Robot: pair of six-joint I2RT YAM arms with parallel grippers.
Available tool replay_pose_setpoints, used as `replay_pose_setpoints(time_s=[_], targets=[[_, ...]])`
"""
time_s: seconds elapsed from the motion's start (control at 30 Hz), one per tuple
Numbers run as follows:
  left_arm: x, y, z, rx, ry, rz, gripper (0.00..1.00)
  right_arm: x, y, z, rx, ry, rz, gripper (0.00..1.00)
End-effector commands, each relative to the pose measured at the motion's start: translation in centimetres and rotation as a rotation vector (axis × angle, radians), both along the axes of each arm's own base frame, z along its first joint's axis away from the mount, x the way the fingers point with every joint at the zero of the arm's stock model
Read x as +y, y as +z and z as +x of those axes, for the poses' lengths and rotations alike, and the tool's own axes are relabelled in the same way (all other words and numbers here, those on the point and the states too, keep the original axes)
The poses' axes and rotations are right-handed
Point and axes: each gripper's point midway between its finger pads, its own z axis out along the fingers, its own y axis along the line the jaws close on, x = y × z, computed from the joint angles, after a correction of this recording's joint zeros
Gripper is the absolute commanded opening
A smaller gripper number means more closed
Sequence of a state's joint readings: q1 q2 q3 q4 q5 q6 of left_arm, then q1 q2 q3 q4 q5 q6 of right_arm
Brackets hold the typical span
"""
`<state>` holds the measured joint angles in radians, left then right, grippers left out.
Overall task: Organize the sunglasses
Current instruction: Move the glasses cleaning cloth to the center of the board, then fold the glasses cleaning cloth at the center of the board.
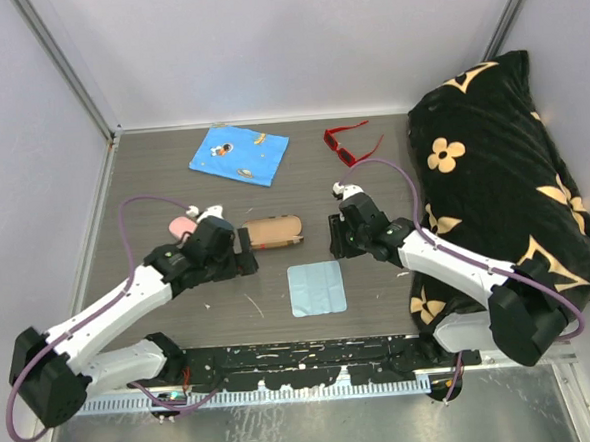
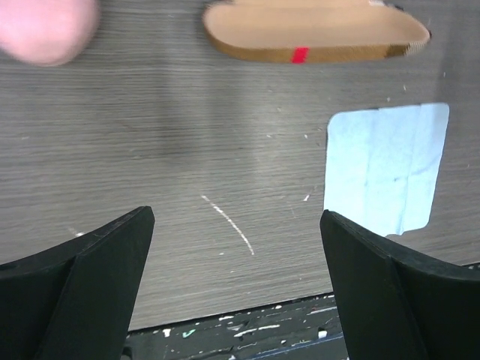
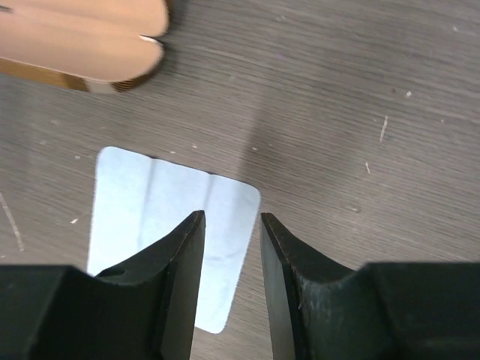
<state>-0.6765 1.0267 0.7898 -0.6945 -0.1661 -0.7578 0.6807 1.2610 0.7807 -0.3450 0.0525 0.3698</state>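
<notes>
A: We are beginning at the left of the brown case (image 1: 276,232). What are we seeing there?

B: We are seeing the pink case (image 1: 181,225) left of it, half hidden by the left arm (image 1: 110,312). The left gripper (image 2: 236,216) is hovering just left of the brown case, low over the table (image 1: 303,195). Its jaws are spread wide, with nothing between them.

A: And right of the brown case?

B: The right gripper (image 3: 231,219) is hanging just right of it. It is pointing down toward the pale blue cloth (image 1: 316,288), which is lying on the near side of the case. Its jaws are parted only a little, and they are gripping nothing.

A: Where are we finding the sunglasses?

B: The red sunglasses (image 1: 350,143) are lying beyond the brown case and to its right, well apart from both grippers and near the black flowered cushion (image 1: 502,168). Their frame is lying slantwise on the table. We are not seeing the dark brown pair in any view.

A: So which arm are we choosing?

B: We are judging the right arm (image 1: 458,261) to be the nearer one. The pair is lying behind its jaws, but we are expecting it to move in toward the cloth. The jaws will need to open wider for the frame.
</notes>
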Motion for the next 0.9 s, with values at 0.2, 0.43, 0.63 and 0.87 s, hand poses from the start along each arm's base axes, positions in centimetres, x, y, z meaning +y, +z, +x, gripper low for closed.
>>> replay_pose_setpoints(time_s=[0.2, 0.43, 0.63, 0.87], targets=[[-6.7, 0.6, 3.1, -0.135, -0.082, -0.090, 0.97, -0.4, -3.9, 0.2, 0.133, 0.028, -0.082, 0.41], [-7.0, 0.0, 3.2, -0.119, -0.101, -0.076, 0.97, -0.4, -5.4, 0.6, 0.160, 0.051, -0.134, 0.39], [-7.0, -0.7, 2.8, -0.098, -0.102, -0.073, 0.97, -0.2, -5.8, 1.2, 0.159, 0.055, -0.151, 0.38], [-6.8, -0.5, 2.8, -0.109, -0.103, -0.073, 0.98, -0.6, -7.0, 1.2, 0.179, 0.050, -0.191, 0.34]])
